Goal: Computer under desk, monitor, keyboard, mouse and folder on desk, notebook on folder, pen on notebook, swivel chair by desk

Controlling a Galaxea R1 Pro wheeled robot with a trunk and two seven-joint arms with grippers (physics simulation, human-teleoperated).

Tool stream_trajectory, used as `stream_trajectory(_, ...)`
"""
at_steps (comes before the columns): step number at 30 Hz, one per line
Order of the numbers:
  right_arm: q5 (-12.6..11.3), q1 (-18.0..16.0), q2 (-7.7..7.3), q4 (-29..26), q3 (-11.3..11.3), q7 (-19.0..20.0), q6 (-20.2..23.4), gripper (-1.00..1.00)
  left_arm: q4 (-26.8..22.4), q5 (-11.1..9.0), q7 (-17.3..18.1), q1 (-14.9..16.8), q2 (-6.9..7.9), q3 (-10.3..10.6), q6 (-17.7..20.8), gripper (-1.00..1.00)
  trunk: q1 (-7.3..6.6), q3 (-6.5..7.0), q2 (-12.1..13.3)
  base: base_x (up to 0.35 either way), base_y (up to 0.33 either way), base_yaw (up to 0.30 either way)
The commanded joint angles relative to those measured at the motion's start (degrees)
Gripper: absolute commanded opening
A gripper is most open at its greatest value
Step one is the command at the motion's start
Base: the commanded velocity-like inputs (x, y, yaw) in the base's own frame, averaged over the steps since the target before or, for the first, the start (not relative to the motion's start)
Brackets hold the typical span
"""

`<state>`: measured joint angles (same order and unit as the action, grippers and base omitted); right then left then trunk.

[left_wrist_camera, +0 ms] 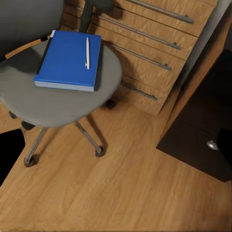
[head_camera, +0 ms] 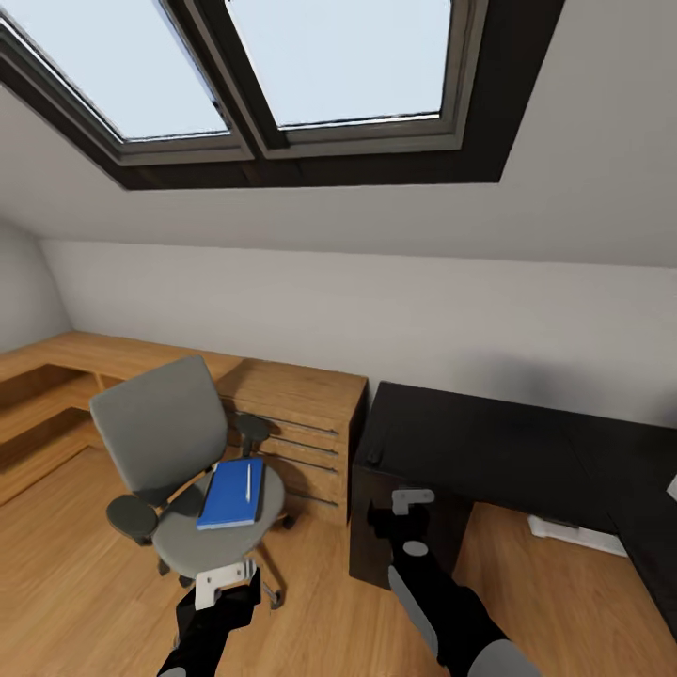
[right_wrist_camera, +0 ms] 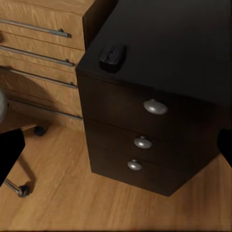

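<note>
The swivel chair point(head_camera: 160, 432) stands left of the desk point(head_camera: 508, 442). The blue folder point(head_camera: 231, 493) lies flat on its grey seat point(left_wrist_camera: 58, 104), and the white pen point(left_wrist_camera: 87, 52) lies on the folder point(left_wrist_camera: 67, 60). The black mouse point(right_wrist_camera: 112, 57) rests on the desk's near left corner point(head_camera: 374, 458), above the drawer unit point(right_wrist_camera: 140, 140). My left gripper point(head_camera: 226, 588) hovers open in front of the chair seat, with nothing between its fingers point(left_wrist_camera: 12, 150). My right gripper point(head_camera: 406, 512) is open in front of the drawers. The keyboard, monitor and notebook are out of view.
A light wooden dresser point(head_camera: 301, 423) with long bar handles stands behind the chair, against the desk's left side. A low white box point(head_camera: 575, 533) lies on the floor under the desk. The chair's chrome base point(left_wrist_camera: 92, 142) spreads over the wood floor. Skylights are overhead.
</note>
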<state>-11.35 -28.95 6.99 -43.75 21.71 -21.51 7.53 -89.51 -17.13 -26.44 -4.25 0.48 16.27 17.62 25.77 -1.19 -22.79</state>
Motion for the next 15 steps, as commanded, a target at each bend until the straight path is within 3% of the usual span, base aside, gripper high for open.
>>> stream_trajectory(1,-0.33,-0.05,-0.04,-0.01,0.26,-0.46,0.1,1.0,-0.09,-0.44,-0.45,0.03,0.05,0.11,0.17,1.0,0.01,-0.12,-0.13,-0.223,0.0,0.0)
stream_trajectory(12,-0.17,-0.05,-0.01,5.37,0.14,-0.53,-6.08,1.0,6.15,-0.44,-0.52,0.03,0.05,0.03,0.26,1.0,0.01,-0.12,-0.13,-0.052,0.0,0.0)
stream_trajectory(15,-0.04,-0.05,0.38,13.1,0.2,-0.54,-10.53,1.0,10.59,-0.43,-0.5,0.03,0.05,-0.05,0.16,1.0,0.01,-0.12,-0.13,-0.004,0.0,0.0)
